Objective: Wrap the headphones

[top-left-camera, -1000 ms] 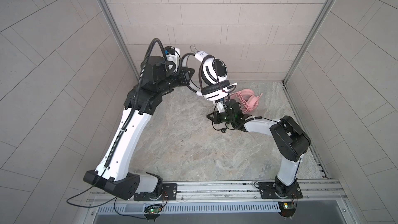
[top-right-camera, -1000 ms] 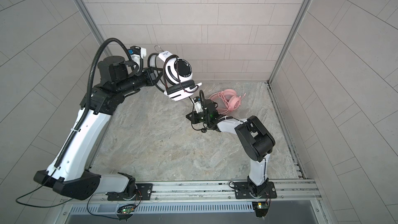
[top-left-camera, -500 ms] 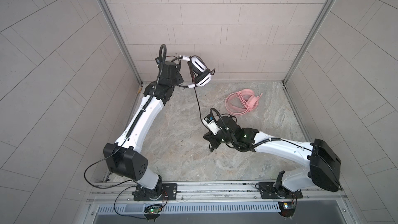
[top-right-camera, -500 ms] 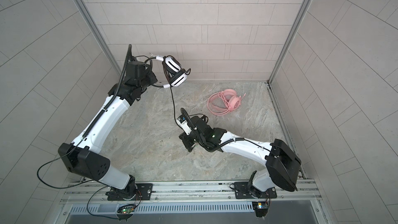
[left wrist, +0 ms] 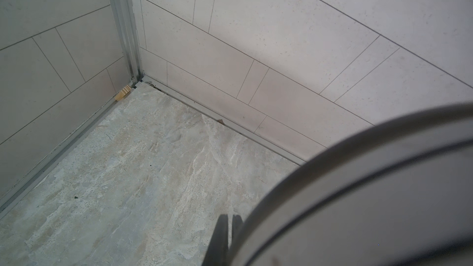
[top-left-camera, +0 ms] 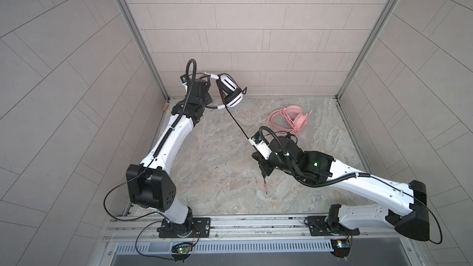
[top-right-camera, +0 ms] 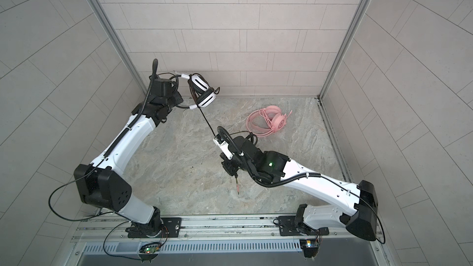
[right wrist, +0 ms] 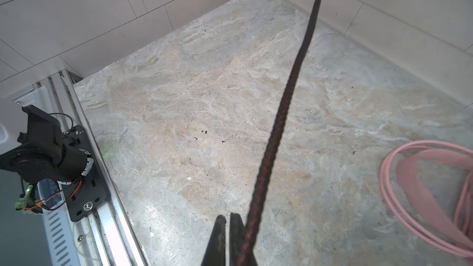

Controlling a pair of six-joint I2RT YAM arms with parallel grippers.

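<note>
raised headset back-L, cable to ctr, other headset on floor back-R

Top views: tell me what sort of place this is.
Probably a robot test booth, not a real room: tile-look wall panels held in aluminium posts, a stone-look floor, and the left arm and right arm bolted to a metal rail along the front edge.

Blurred grey-white headset curve beside closed claw, marbled floor corner beyond.

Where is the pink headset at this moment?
In both top views the pink headset lies on the stone floor, right of centre toward the back, just beyond the right gripper and apart from it.
</note>
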